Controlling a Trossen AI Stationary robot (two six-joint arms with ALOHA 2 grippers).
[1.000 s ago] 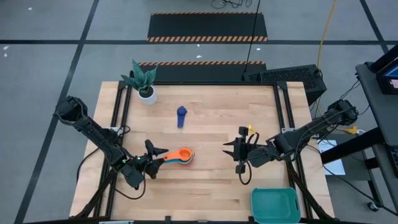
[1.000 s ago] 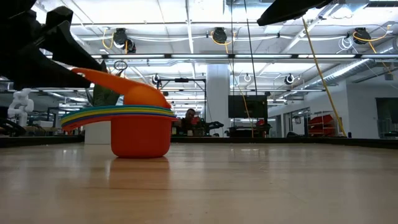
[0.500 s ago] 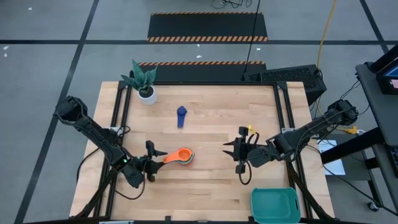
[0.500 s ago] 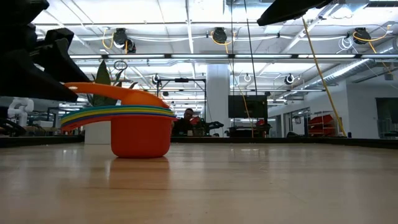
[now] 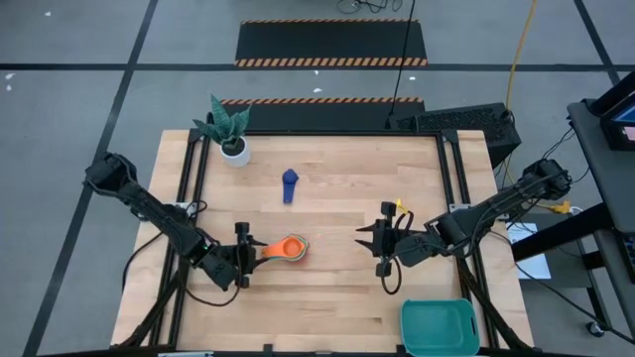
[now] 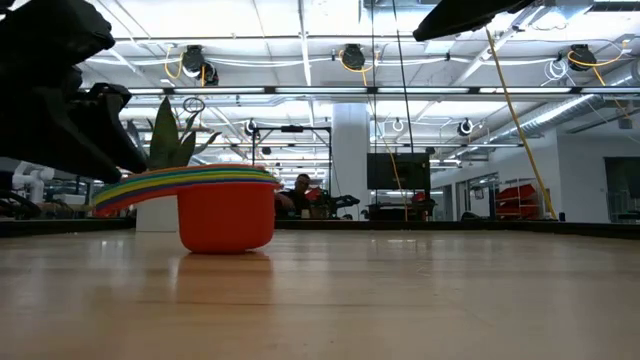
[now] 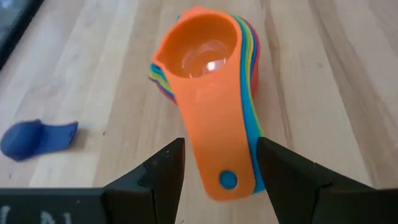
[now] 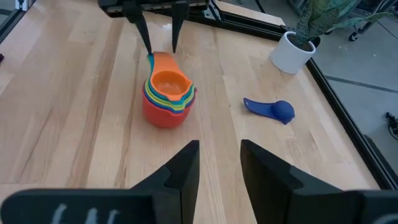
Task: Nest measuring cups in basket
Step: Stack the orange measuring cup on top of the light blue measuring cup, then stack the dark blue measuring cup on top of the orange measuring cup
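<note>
Measuring cups (image 5: pixel 291 248) stand nested in one stack near the middle of the table (image 5: pixel 337 307), with the orange cup (image 7: pixel 202 53) on top and the red one (image 6: pixel 226 215) at the bottom. One navy cup (image 5: pixel 289 184) lies alone, well apart, toward the white plant pot (image 5: pixel 235 151). The basket (image 5: pixel 439 326) waits at the near right corner, far from the stack.

I judge the cups light, stiff and smooth plastic (so they can slip or tip easily). The fanned flat handles look the best place to take hold, all layers together.

The left gripper (image 7: pixel 221 165) has its fingers spread, one on each side of the handles; I see no contact in the left wrist view. The right gripper (image 8: pixel 219 165) hangs with fingers apart, right of the stack, holding nothing.

Some things are hard to make out: the inner cups show only thin coloured rims, so I cannot count them surely. In the low view the dark left arm shows just above the handle ends.
</note>
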